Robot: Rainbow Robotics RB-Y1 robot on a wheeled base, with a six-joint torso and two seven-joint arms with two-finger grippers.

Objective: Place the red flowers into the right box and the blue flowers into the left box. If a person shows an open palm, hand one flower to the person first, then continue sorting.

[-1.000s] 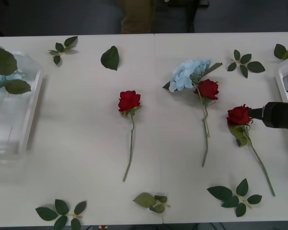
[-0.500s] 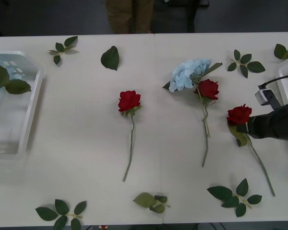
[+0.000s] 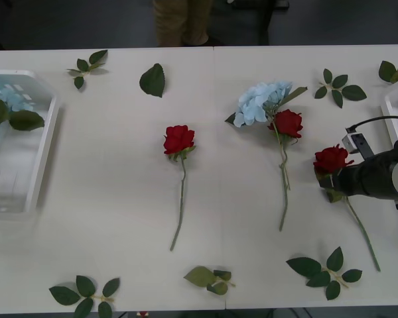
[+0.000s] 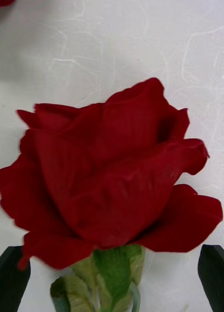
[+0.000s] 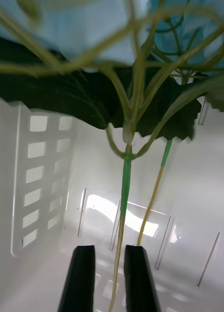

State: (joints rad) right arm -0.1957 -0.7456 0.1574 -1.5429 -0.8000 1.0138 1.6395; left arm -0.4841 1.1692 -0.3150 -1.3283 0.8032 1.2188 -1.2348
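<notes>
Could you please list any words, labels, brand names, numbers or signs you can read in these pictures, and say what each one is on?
None: no text, number or sign can be read anywhere.
The left box bears only plain slots and faint lines.
The small white connector on the right arm's cable has no mark I can read.
The table, flowers and loose leaves carry no labels.

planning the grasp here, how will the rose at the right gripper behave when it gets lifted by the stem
Probably light: the rose is a small head on a thin stem. With the open right gripper around the stem just under the head, the long stem will likely dangle and swing. Being round and thin, it may twist between the fingers.
</notes>
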